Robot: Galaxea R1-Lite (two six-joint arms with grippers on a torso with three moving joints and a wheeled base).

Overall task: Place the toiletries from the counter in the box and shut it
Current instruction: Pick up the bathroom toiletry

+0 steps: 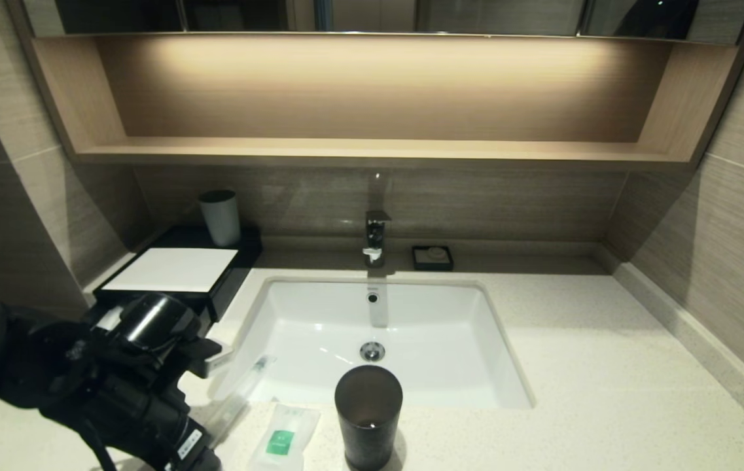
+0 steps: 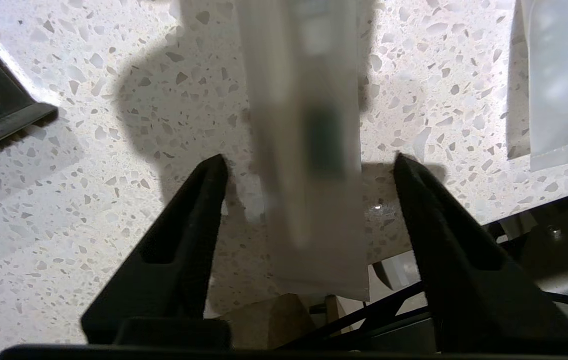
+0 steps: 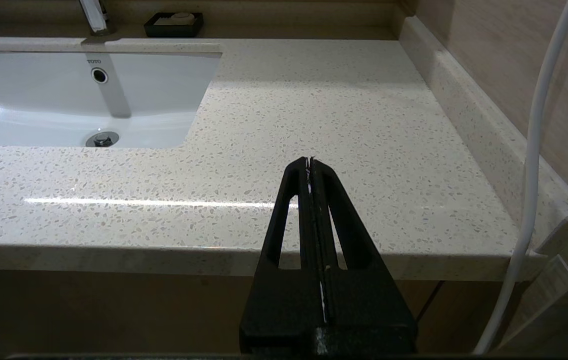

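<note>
The left gripper hangs over the near-left counter, jaws apart astride the wrapped toothbrush; the right gripper sits closed.

Speckled counter with a sunken white sink

On it lay the wrapped toothbrush, sachet, dark tumbler, black box at the back left, and soap dish.

Left arm matte black with white label sticker, right gripper black tapered fingers with triangular cutouts
</note>
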